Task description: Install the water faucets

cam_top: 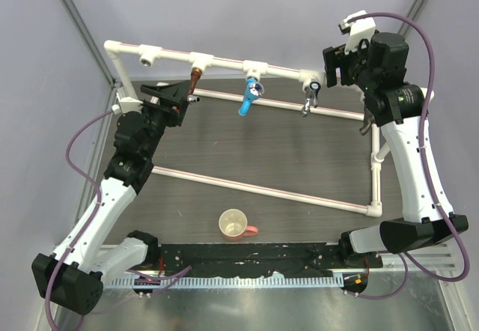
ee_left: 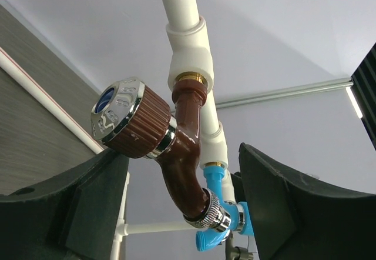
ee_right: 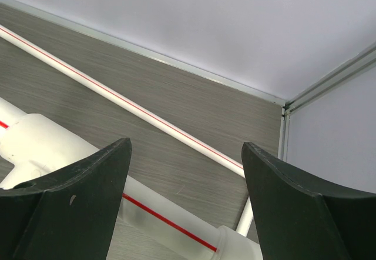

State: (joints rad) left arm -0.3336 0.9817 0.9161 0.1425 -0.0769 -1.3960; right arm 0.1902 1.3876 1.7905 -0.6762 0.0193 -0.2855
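The reddish-brown copper faucet (cam_top: 194,77) hangs from a white tee on the top pipe (cam_top: 224,63). In the left wrist view the copper faucet (ee_left: 183,154) sits in the tee's brass thread, with its ribbed handle (ee_left: 130,119) pointing left. My left gripper (ee_left: 182,213) is open, and the faucet's body sits between its jaws with gaps on both sides. The blue faucet (cam_top: 251,96) and the chrome-and-dark faucet (cam_top: 309,97) hang from tees further right. My right gripper (ee_right: 185,201) is open and empty above the pipe's right end (cam_top: 333,65).
An empty tee socket (cam_top: 147,58) sits at the left end of the top pipe. The white pipe frame (cam_top: 262,189) stands on the dark table. A cream cup with a pink handle (cam_top: 233,225) stands near the front. Grey walls close in behind and beside the frame.
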